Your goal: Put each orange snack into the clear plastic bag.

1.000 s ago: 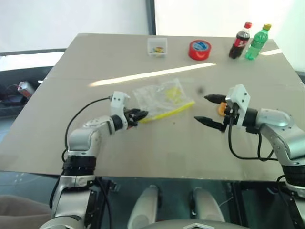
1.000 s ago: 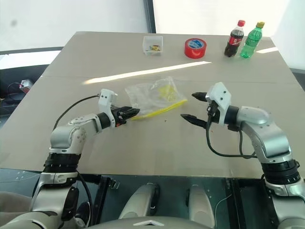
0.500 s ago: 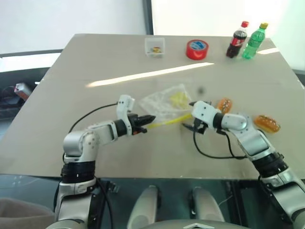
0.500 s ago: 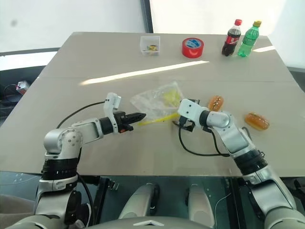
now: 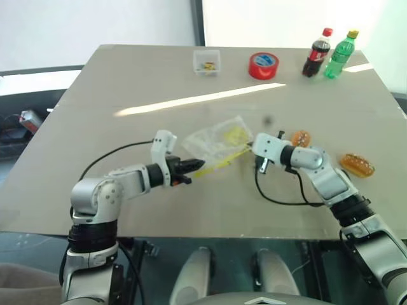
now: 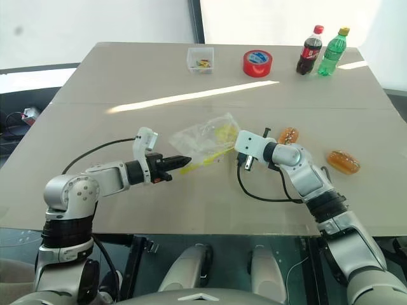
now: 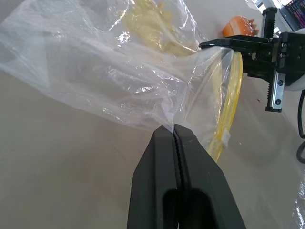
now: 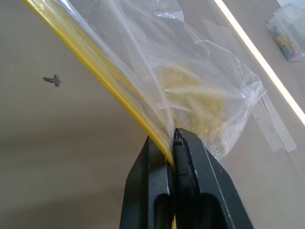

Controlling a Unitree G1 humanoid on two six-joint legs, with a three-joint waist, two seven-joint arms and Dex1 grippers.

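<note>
1. We can read no writing anywhere. The dark cola bottle point(image 5: 318, 53) with a red cap and red label and the green bottle point(image 5: 339, 55) with a yellow cap stand side by side at the far right corner of the table, their labels too small to make out. The red tape roll point(image 5: 263, 65) has a blue patch on top that we cannot read.
2. The table point(image 5: 127, 89) is a plain beige-grey surface with a bright streak of light across it. A small clear box point(image 5: 207, 62) holding small bits sits at the far edge, left of the tape roll. Beyond the table we see pale walls and a dark upright post.
3. Our left gripper point(image 7: 173, 130) is clamped on the near left edge of the clear plastic bag point(image 5: 219, 141), fingers pressed together on the thin film.
4. Our right gripper point(image 8: 172, 138) is clenched on the bag's yellow seal strip at its right end.
5. The bag lies between the two grippers near the middle of the table, with yellowish bits inside.
6. One orange snack point(image 5: 300, 138) lies on the table just right of the right gripper. The other orange snack point(image 5: 357, 164) lies further right and nearer, apart from the first.
</note>
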